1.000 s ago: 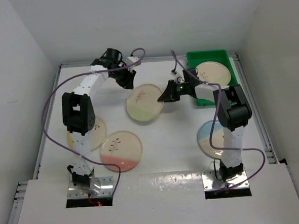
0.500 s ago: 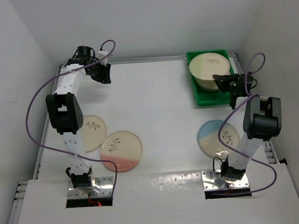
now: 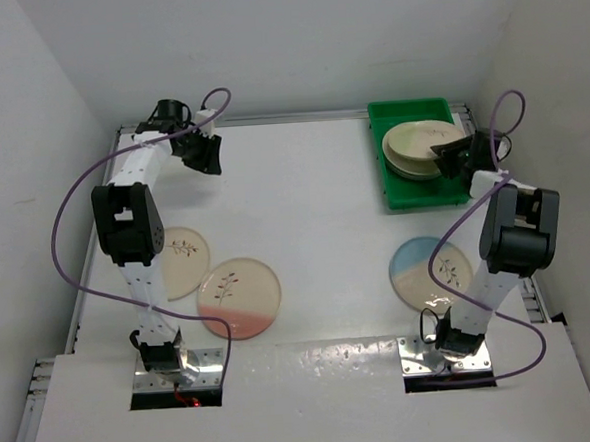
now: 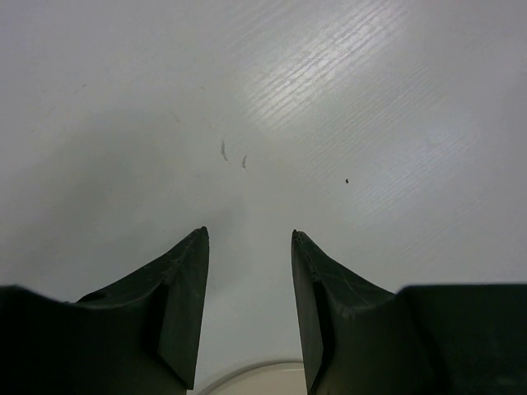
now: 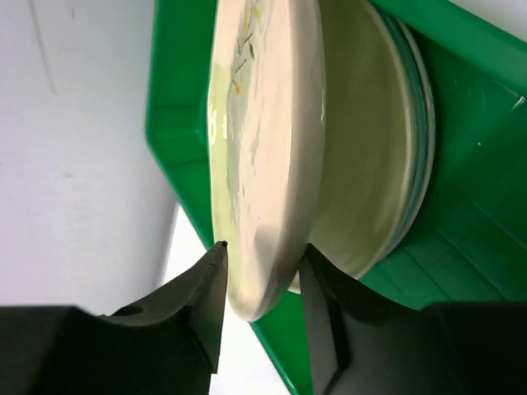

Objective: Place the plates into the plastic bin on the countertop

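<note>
Our right gripper (image 5: 262, 249) straddles the plate (image 5: 263, 148) at its rim; we cannot tell whether it pinches or has let go. The plate is still tilted over the stack (image 5: 379, 164) in the plastic bin (image 5: 177, 123). Our left gripper (image 4: 247, 239), spread and empty, has pulled back. Three plates (image 3: 180, 260) (image 3: 238, 297) (image 3: 428, 271) remain on the countertop (image 3: 314, 210).

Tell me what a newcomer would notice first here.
The bright green bin at the countertop's far right, stacked with plates, pops first. The right fingers straddle the rim of its tilted top plate. Three more lie on the white countertop: the pink plate, the cream plate, the blue plate.
</note>
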Robot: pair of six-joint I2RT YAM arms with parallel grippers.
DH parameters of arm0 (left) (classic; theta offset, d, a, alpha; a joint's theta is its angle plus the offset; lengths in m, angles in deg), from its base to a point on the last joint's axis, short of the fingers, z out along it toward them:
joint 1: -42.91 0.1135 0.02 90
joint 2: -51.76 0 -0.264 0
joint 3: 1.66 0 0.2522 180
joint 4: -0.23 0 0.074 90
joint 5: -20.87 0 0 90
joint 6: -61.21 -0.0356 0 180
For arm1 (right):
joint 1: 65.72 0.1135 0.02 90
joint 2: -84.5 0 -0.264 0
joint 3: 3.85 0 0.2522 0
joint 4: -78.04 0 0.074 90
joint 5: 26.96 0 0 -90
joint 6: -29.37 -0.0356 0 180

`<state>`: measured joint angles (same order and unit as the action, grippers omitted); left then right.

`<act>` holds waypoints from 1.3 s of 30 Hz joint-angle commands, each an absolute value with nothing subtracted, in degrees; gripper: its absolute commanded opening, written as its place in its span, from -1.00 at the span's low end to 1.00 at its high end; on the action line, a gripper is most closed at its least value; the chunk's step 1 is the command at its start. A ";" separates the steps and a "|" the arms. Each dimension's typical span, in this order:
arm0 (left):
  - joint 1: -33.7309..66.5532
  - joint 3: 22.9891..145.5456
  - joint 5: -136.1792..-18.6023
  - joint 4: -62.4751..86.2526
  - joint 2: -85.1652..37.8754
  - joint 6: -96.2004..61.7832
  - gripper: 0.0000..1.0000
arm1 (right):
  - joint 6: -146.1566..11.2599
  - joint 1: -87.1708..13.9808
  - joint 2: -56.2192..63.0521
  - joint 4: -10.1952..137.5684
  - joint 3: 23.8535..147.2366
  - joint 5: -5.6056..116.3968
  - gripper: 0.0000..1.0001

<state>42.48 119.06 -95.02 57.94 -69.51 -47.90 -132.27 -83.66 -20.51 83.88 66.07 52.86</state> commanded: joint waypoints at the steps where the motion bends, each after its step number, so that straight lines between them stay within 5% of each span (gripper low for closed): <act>1: 43.53 118.89 -96.20 55.92 -65.48 -47.42 -0.05 | -122.87 -81.81 -19.12 67.49 73.71 57.93 -0.20; 15: 44.14 118.89 -92.69 56.96 -64.69 -48.82 -0.03 | -110.23 -80.40 -20.10 52.51 81.36 62.86 -0.18; 17: 46.16 118.18 -89.98 58.63 -63.29 -51.54 0.14 | -107.06 -78.31 -18.43 51.10 82.42 64.44 -0.14; 19: 48.87 116.61 -86.73 64.59 -63.29 -58.97 0.56 | -102.15 -76.02 -15.28 50.92 82.24 66.11 -0.05; 23: 54.59 111.08 -76.89 71.65 -64.52 -65.26 0.75 | -94.22 -69.35 -10.52 51.18 81.54 67.43 0.18; 28: 62.59 96.25 -75.81 65.52 -60.92 -66.49 0.75 | -87.45 -62.05 -7.17 52.33 80.40 68.40 0.26; 33: 67.42 90.94 -74.15 59.00 -60.91 -64.83 0.70 | -86.74 -55.90 -9.10 51.63 82.68 64.63 0.28; 36: 68.66 90.94 -74.57 59.51 -63.63 -64.12 0.43 | -85.25 -53.34 -10.68 50.75 84.69 63.83 0.28; 37: 68.66 90.41 -77.01 60.30 -64.16 -64.12 0.16 | -84.98 -51.85 -10.95 50.57 85.14 63.74 0.28; 39: 68.66 89.79 -80.71 62.32 -64.78 -64.65 -0.06 | -82.61 -49.82 -12.00 50.13 86.72 63.83 0.28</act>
